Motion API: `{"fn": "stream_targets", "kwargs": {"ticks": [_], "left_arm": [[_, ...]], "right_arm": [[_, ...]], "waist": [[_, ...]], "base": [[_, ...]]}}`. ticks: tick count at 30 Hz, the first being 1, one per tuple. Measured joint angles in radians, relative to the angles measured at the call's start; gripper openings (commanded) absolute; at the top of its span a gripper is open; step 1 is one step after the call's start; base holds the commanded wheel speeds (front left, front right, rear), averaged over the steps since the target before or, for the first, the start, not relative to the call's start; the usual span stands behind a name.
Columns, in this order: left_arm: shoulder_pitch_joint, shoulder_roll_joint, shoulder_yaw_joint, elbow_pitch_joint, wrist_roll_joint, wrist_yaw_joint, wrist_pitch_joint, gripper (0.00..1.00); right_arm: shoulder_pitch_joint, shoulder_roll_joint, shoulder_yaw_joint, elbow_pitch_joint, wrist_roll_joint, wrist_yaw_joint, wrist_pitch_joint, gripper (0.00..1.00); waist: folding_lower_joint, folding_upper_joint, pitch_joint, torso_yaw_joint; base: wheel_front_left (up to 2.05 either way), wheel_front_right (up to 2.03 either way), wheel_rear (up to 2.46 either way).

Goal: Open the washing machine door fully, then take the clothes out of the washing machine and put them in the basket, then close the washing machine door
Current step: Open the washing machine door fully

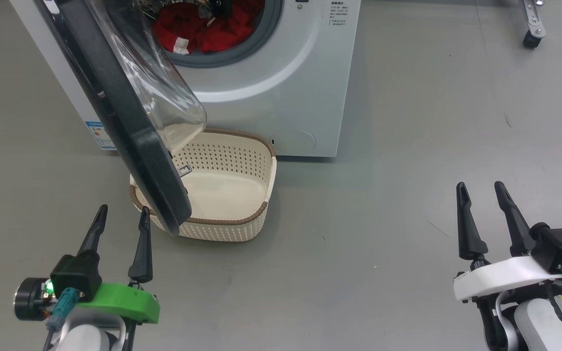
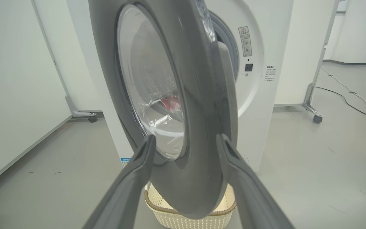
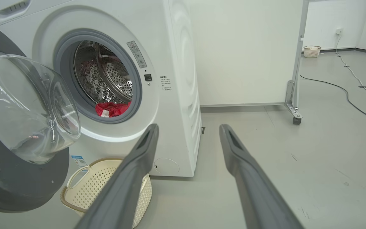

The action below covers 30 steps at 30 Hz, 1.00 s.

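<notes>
The big white front-loading washing machine (image 1: 286, 97) stands well ahead of both pincers, closer to the left one's line than to the right's. Its large round door (image 1: 130, 146), a glossy black rim around a bulging clear glass bowl, is swung out and stands upright just ahead of the left pincer (image 1: 124, 208). The door's rim edge points at that pincer and the glass bulges toward the right pincer's side. From that angle it looks partly out rather than folded right back, so I judge the opening step begun but not finished.

The small cream perforated plastic basket (image 1: 261, 146) with a brown woven-look rim sits on the grey floor just beyond the left pincer and a little to its inner side, close against the machine's front. Its mouth faces up and what shows of its inside is bare. The door overhangs one end, so I cannot tell its long axis for sure.

The bright red soft clothes (image 1: 212, 29) with a small white label lie heaped in the steel drum, far ahead of both pincers, with no clear long axis. None is in the basket yet, and closing the door comes last.

The left pincer's fingers are spread wide and hold nothing. The right pincer (image 1: 480, 185) hangs well off to the machine's right, likewise spread and empty.
</notes>
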Motion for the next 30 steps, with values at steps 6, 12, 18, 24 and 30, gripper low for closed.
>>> {"fn": "stream_targets", "kwargs": {"ticks": [6, 12, 18, 24, 30], "left_arm": [[0.0, -0.001, 0.002, 0.002, 0.0, -0.003, 0.0, 1.0], [0.0, -0.001, 0.005, 0.008, 0.003, -0.007, 0.0, 1.0], [0.002, -0.003, -0.002, 0.028, 0.007, -0.017, 0.0, 0.0], [0.002, -0.003, 0.002, 0.022, 0.012, -0.017, 0.0, 0.0], [0.001, -0.004, 0.023, -0.004, 0.016, -0.017, 0.0, 0.0]], "right_arm": [[0.0, 0.007, -0.009, 0.0, -0.008, 0.009, 0.0, 1.0], [0.004, 0.013, -0.018, 0.0, -0.016, 0.013, 0.0, 1.0], [0.01, 0.016, -0.022, 0.0, -0.042, 0.016, 0.0, 1.0], [0.018, 0.029, -0.026, 0.001, -0.045, 0.018, 0.0, 1.0], [0.018, 0.038, -0.034, 0.002, -0.053, 0.021, 0.0, 1.0]], "waist": [[0.0, 0.0, -0.001, -0.001], [0.0, 0.0, 0.0, -0.002], [0.0, 0.0, 0.002, -0.005], [0.0, 0.0, 0.003, -0.008], [0.0, 0.0, 0.003, -0.011]], "base": [[0.0, 0.0, 0.0], [0.0, 0.0, 0.0], [0.0, 0.0, 0.0], [0.0, 0.0, 0.0], [0.0, 0.0, 0.0]]}}
